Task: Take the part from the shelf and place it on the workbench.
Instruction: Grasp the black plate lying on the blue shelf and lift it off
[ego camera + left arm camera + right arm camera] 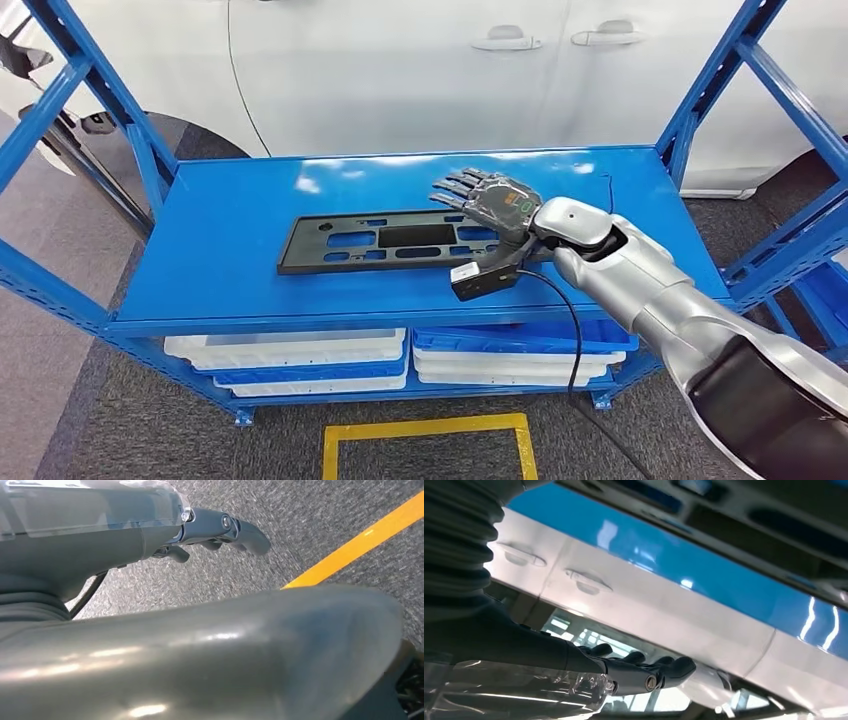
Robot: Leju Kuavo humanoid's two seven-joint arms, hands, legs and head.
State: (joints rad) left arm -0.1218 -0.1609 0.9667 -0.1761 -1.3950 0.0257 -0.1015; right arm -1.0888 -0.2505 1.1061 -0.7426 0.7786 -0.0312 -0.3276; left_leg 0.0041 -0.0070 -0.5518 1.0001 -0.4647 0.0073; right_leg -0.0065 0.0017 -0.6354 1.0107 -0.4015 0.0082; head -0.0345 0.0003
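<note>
A flat black plastic part (370,240) with several slots lies on the top board of the blue shelf (220,210). My right hand (492,203) reaches over the part's right end, fingers stretched out and apart, gripping nothing. The right wrist view shows those dark fingers (644,675) extended beside the blue board (704,570) and the part (774,525). Whether they touch the part I cannot tell. My left hand (215,530) hangs over grey carpet with nothing in it, fingers loosely extended.
A white car (400,70) stands right behind the shelf. Blue uprights (100,100) and slanted braces (790,100) frame both sides. White and blue trays (300,355) sit on the lower level. Yellow floor tape (425,435) marks the carpet in front.
</note>
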